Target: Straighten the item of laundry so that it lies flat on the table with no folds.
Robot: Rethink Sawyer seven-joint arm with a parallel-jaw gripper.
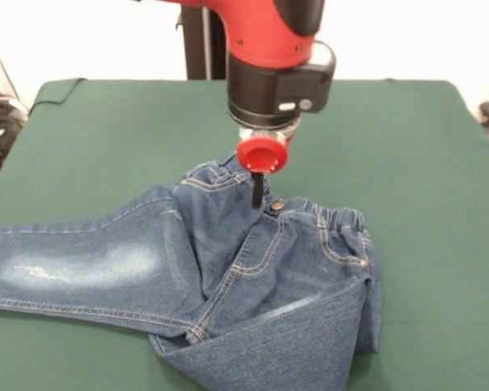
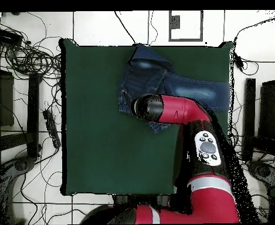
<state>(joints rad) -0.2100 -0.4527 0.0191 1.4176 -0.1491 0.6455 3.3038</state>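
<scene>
You can see that the jeans [image 1: 228, 269] lie near the edge of the table [image 1: 424, 147] that is closest to the front camera, and they are not flat. One leg goes out straight toward the left side of the front view and already rests smooth on the green cloth. The other leg is folded back over the seat, so a big flap with its outer side showing covers the lower part. The gripper [image 1: 257, 194] stands straight down over the waistband, just beside the button. I think it is there because the waistband is a thick, firm place to hold or to pin while the cloth is pulled. Only one dark fingertip shows under the red disc [image 1: 262, 153], still some way above the denim, so I cannot tell if the fingers are apart or together. In the overhead view the arm [image 2: 186, 111] hides this spot. For you, the folded leg is the part that must be opened out.
</scene>
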